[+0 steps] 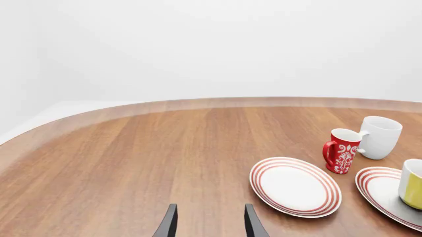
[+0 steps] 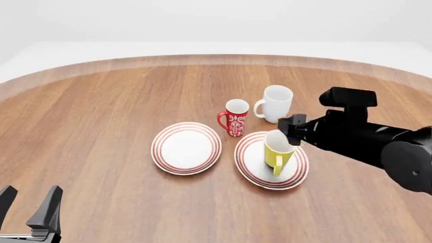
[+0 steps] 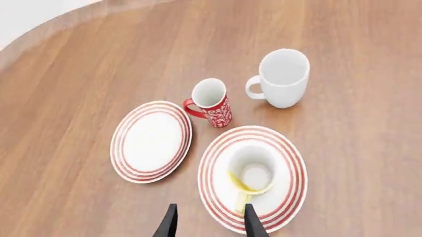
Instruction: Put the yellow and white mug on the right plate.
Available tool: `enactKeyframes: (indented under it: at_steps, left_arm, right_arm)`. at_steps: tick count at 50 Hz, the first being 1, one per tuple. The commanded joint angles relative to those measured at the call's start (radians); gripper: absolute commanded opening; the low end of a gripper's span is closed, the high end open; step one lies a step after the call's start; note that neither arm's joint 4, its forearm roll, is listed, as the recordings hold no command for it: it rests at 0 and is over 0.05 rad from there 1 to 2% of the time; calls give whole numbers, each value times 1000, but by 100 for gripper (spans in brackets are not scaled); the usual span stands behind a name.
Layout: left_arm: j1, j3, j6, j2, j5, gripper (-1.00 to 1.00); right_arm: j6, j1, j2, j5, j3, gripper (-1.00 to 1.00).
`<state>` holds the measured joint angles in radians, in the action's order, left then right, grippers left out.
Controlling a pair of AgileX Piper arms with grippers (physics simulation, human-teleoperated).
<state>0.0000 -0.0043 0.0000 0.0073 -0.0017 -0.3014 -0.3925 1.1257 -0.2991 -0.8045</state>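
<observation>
A: The yellow and white mug (image 2: 276,149) stands upright on the right plate (image 2: 251,164), handle toward the near side!

B: And the right gripper (image 3: 207,224) hangs above it, fingers spread, grasping nothing.

A: The left gripper (image 2: 30,207) sits near-left, released too.

B: The red mug (image 2: 236,117) and white mug (image 2: 275,104) stand just beyond the plates, the left plate (image 2: 186,148) bare.

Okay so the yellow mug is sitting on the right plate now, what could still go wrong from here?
1. The right gripper is open with one finger right by the handle of the yellow and white mug; a careless retreat might snag it and tip the mug.
2. The mug stands roughly at the centre of the right plate, but a nudge could slide it toward the rim.
3. The red mug and the white mug stand close behind; a sweeping arm could hit them.
</observation>
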Motion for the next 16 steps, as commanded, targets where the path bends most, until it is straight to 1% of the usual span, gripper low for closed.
enactKeyframes:
  at_steps: [1,2,3,5,10,11,12,13,14,15,16]
  left_arm:
    - [0,0,0,0,0,100]
    - [0,0,0,0,0,100]
    - [0,0,0,0,0,100]
    - [0,0,0,0,0,100]
    - [0,0,0,0,0,100]
    - [0,0,0,0,0,100]
    - [0,0,0,0,0,100]
    - [0,0,0,0,0,100]
    - [0,0,0,0,0,100]
    - [0,0,0,0,0,100]
    - [0,0,0,0,0,100]
  right_arm:
    - [92,-13,-196,-244,-285,100]
    - [92,-13,-196,-245,-286,100]
    - [122,-17,-194,-304,-418,100]
    - [159,-15,-177,-383,-589,100]
    - [159,-15,-176,-385,-591,100]
    - [295,-48,-126,-558,-991,100]
    - [295,-48,-117,-568,-1084,100]
    - [351,-67,-82,-620,-1294,100]
    - [351,-68,-76,-627,-1307,100]
    - [366,-99,-54,-651,-1461,100]
    - [383,-126,-42,-659,-1569,100]
